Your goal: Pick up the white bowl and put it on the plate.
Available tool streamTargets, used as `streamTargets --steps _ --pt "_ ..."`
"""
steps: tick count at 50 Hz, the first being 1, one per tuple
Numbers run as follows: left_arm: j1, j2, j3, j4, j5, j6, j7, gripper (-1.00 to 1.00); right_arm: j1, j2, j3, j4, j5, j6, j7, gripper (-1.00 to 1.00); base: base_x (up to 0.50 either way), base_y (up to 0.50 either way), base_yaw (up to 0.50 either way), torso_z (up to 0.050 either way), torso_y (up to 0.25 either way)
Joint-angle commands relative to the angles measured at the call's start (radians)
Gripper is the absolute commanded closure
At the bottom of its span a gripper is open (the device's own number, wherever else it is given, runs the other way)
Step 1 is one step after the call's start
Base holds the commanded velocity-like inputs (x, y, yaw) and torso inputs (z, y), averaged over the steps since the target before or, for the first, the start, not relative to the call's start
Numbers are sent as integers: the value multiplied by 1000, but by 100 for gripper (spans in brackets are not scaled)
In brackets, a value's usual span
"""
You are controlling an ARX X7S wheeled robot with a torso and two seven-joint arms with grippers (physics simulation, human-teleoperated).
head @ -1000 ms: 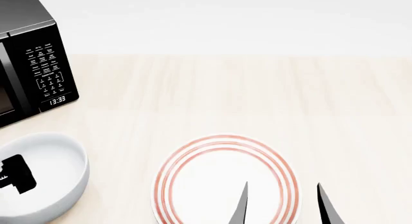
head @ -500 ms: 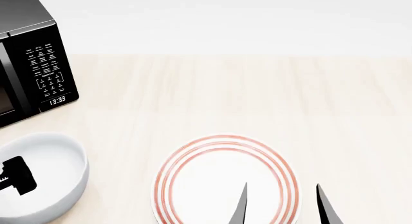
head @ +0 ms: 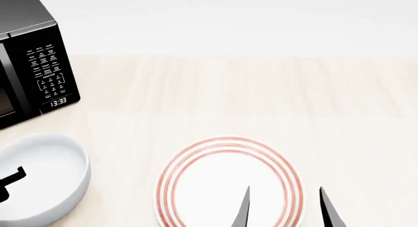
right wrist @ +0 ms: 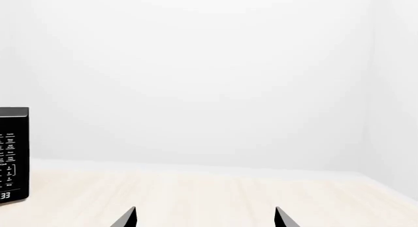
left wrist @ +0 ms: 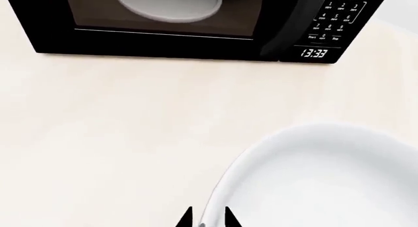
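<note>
Bowl and plate lie apart on a pale wooden surface [head: 261,95]. The white bowl [head: 46,178] sits at the near left of the head view, in front of a black microwave [head: 33,65] whose display reads 13:33. The plate [head: 228,183], shallow and white with two red rings near its rim, rests to the right of the bowl, with a strip of bare surface between them; its near edge is cut off by the frame.

Left gripper [left wrist: 207,218]: in the left wrist view two dark finger tips stand close together on either side of the bowl's rim, one outside the wall and one inside, so the jaws appear clamped on the rim. In the head view a small black part of this gripper shows over the bowl's interior at the frame's left edge. The same wrist view shows the microwave beyond the bowl, with a round white turntable visible behind its door glass.

Right gripper [head: 284,207]: two slim dark fingers rise from the bottom of the head view, one over the plate's inner area and the other just past its right rim. The jaws are well apart and hold nothing. The right wrist view shows the two finger tips with a wide gap, the surface, a white wall and one edge of the microwave.
</note>
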Motion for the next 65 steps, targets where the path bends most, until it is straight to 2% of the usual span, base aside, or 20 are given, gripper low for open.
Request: streamTargets --steps 1,7,16,25,39,48,65 --pt "30 14 -20 42 -58 -17 13 100 0 4 -4 -1 3 -2 3 -100 0 0 0 0 0" --pt "42 19 -35 89 -73 -41 -4 100 3 5 -6 0 4 -1 6 -100 0 0 0 0 0" --pt "49 41 -83 336 -157 -193 -57 100 4 6 -11 -1 6 -1 7 -100 0 0 0 0 0" --pt "22 56 -96 444 -209 -275 -80 100 3 10 -12 -3 8 -3 10 -100 0 0 0 0 0" --pt "-58 73 -19 436 -217 -310 -79 100 10 12 -20 17 7 -11 11 -100 0 0 0 0 0" --pt "-114 133 75 356 -199 -283 -64 100 6 16 -21 11 6 -10 16 -100 0 0 0 0 0" --pt "-169 217 175 270 -200 -254 -54 100 4 21 -31 -1 4 -7 22 -100 0 0 0 0 0"
